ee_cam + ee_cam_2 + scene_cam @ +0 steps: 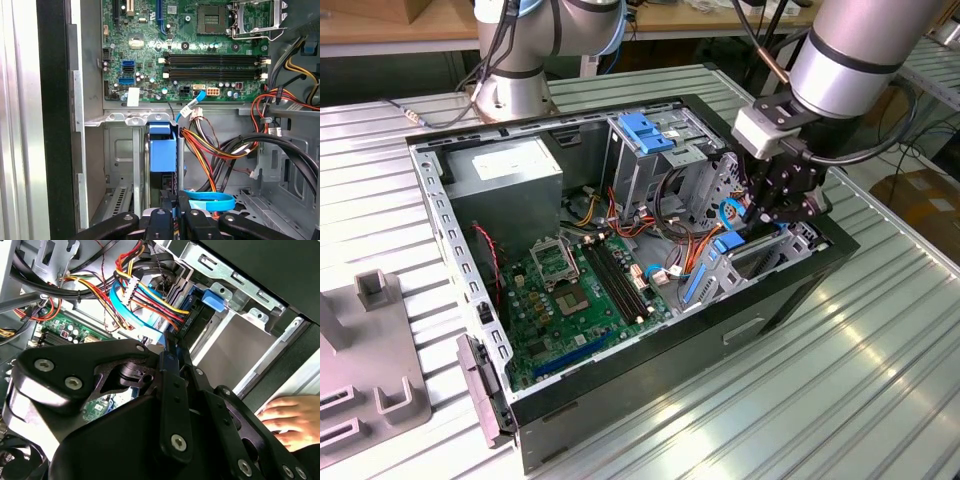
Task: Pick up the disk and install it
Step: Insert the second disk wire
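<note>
One open computer case [650, 395] lies on its side on the slatted metal table [840, 370], with one green motherboard [575, 300], one grey power-supply box [510, 180] and one metal drive cage with a blue handle [645, 130] inside. One arm reaches down into the case's corner at the exterior view's right, and its black gripper [782, 215] sits low over the bay there. The disk [163, 155] stands on edge in that bay between metal walls, its blue rail end facing the first wrist view's camera, its long axis running down into the bay. The gripper's fingers [167, 212] sit narrow, pinched on the disk's edge. One hand [290, 422] rests by the case in the second wrist view
</note>
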Tool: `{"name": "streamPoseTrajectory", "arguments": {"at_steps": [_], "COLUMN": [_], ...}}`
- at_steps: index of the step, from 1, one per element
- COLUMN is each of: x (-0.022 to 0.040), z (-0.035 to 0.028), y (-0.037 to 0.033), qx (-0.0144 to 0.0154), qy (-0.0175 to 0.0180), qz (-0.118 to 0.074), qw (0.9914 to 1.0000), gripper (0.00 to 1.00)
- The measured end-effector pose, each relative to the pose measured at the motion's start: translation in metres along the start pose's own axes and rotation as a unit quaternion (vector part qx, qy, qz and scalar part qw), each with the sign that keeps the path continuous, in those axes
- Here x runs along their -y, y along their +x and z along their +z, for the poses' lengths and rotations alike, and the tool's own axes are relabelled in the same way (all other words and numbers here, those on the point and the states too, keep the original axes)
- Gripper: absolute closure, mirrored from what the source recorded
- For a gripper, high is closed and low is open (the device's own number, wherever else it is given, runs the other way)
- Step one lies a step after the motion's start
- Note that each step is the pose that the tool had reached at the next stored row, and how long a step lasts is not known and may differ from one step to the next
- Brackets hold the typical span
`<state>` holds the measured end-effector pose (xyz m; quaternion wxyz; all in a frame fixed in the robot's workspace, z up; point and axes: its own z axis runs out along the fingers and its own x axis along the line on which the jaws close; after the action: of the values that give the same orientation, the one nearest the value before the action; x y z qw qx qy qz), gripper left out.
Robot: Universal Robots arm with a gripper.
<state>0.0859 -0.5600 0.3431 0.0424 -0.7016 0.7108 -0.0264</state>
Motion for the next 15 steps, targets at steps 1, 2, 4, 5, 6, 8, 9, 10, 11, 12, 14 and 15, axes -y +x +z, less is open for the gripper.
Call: {"name": "streamPoseTrajectory", "arguments": {"at_steps": [1,2,4,5,6,8,9,10,11,12,14,15], "x": [0.0000,-0.0001,-0.0002,-0.0003,-0.0003,-0.0004,-0.0004,-0.0004,-0.0004,-0.0004,-0.0004,-0.0004], "z": [0.0003,0.0005,0.0019,0.0025,0.0031,0.0041,0.0042,0.0043,0.0044,0.0044,0.0044,0.0045], "y": [0.0001,0.0002,0.0005,0.0007,0.0009,0.0010,0.0010,0.0010,0.0010,0.0010,0.0010,0.0010], "qx": [0.0003,0.0005,0.0021,0.0029,0.0034,0.0045,0.0051,0.0053,0.0054,0.0054,0.0054,0.0054], "qy": [0.0000,0.0000,0.0000,-0.0001,-0.0001,-0.0001,-0.0001,-0.0001,-0.0001,-0.0001,-0.0001,-0.0001], "qz": [0.000,0.000,0.000,0.000,0.000,0.000,0.001,0.001,0.001,0.001,0.001,0.001], "qw": [1.00000,1.00000,1.00000,1.00000,0.99999,0.99999,0.99999,0.99999,0.99999,0.99999,0.99999,0.99999], "gripper": [0.84,0.84,0.84,0.84,0.84,0.84,0.84,0.84,0.84,0.84,0.84,0.84]}}
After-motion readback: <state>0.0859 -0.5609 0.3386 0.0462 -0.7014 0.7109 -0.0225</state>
